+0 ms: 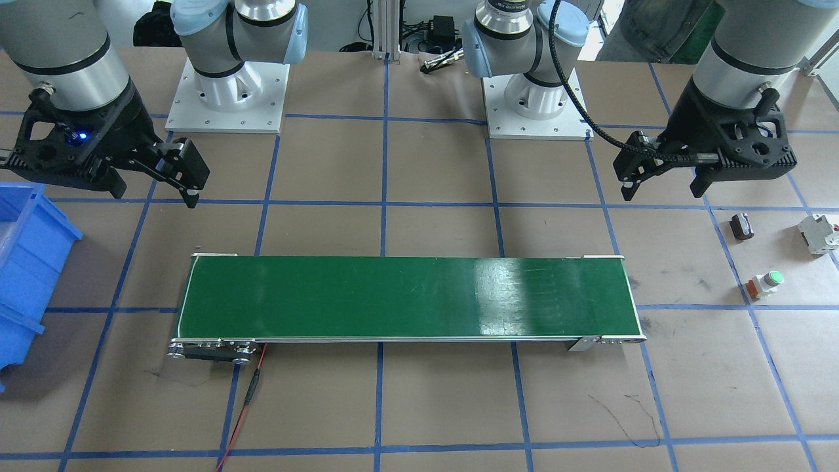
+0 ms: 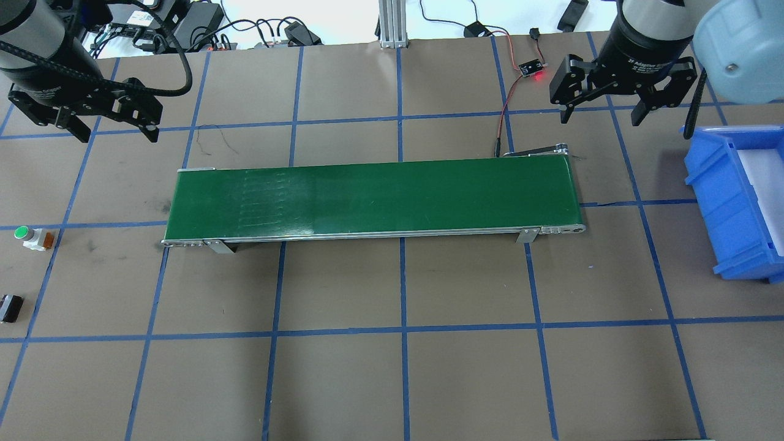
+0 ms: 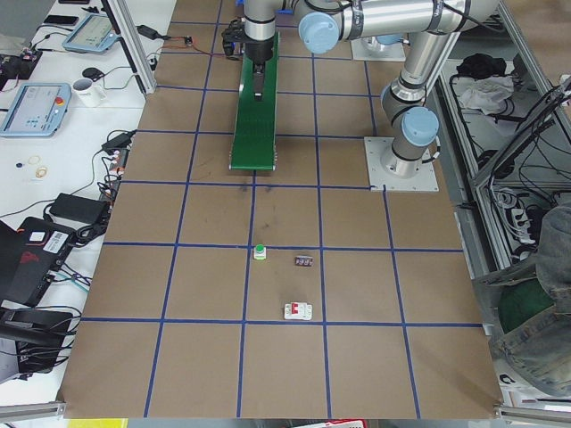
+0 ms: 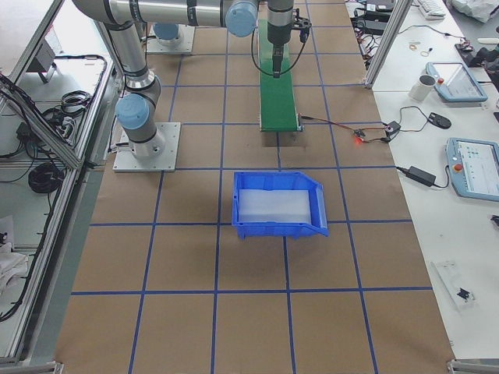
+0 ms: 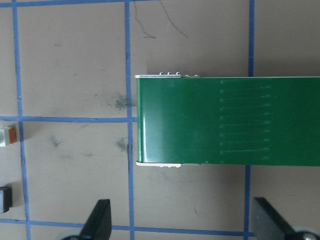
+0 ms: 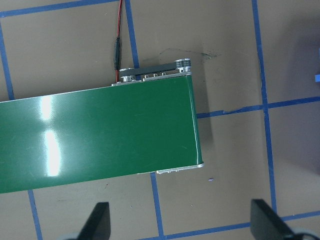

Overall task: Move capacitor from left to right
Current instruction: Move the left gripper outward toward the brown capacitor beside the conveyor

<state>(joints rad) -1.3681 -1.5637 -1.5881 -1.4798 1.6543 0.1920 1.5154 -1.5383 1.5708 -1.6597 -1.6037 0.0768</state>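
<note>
We show the small black cylindrical capacitor (image 1: 741, 226) lying on its side on the brown paper-covered table (image 1: 419, 406), at the robot's left end, well apart from the long green conveyor belt (image 1: 406, 298). Near it lie a white push-button with a green round cap (image 1: 765, 283) and a white boxy part with a red tab (image 1: 818, 234); the left gripper (image 1: 662, 190) hovers above the table off the belt's left end, apart from the capacitor, fingers spread with nothing between them; the right gripper (image 1: 157, 193) hovers off the belt's right end, likewise spread and empty; a blue plastic bin (image 1: 26, 262) stands at the table's right end.
</note>
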